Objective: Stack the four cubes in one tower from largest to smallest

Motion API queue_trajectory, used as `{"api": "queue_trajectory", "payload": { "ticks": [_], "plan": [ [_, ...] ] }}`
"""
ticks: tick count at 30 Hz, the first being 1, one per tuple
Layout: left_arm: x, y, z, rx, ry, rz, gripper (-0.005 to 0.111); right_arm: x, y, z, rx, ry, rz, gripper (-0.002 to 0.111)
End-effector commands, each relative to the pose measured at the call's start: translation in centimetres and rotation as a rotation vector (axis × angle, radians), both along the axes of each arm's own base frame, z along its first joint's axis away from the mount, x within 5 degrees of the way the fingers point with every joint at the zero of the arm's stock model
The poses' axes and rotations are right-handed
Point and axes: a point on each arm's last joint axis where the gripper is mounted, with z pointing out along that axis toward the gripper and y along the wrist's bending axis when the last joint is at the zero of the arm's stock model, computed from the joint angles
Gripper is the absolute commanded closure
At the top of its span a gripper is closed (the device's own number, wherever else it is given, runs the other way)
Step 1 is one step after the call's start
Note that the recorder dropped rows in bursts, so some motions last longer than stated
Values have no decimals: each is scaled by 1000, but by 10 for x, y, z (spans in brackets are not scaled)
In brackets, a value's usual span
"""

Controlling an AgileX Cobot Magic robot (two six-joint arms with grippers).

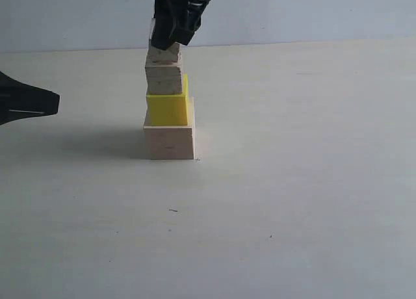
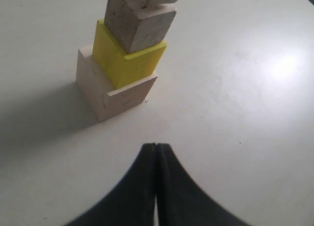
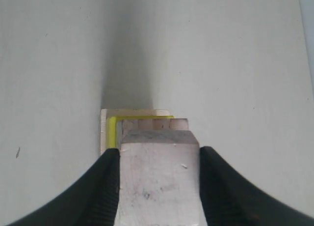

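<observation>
The tower stands left of centre: the largest pale wood cube at the bottom, the yellow cube on it, and a smaller pale cube on the yellow one. My right gripper comes down from above, shut on the smallest pale cube, which sits at the top of the stack. I cannot tell whether it rests on the cube below or hangs just over it. In the right wrist view both fingers press the sides of the smallest cube. My left gripper is shut and empty, off to the tower's left.
The pale tabletop stretches bare around the tower, with a plain wall behind it. In the left wrist view the largest cube stands a short way in front of the shut jaws.
</observation>
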Motion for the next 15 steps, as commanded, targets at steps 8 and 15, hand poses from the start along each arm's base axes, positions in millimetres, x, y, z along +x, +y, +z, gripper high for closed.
{"api": "queue_trajectory", "payload": {
  "ticks": [8,15],
  "plan": [
    [-1,-1,1,-12,0,-4,107,0,0,1,2,-10,-2,108],
    [-1,-1,1,-12,0,-4,107,0,0,1,6,-7,-2,108]
  ]
}}
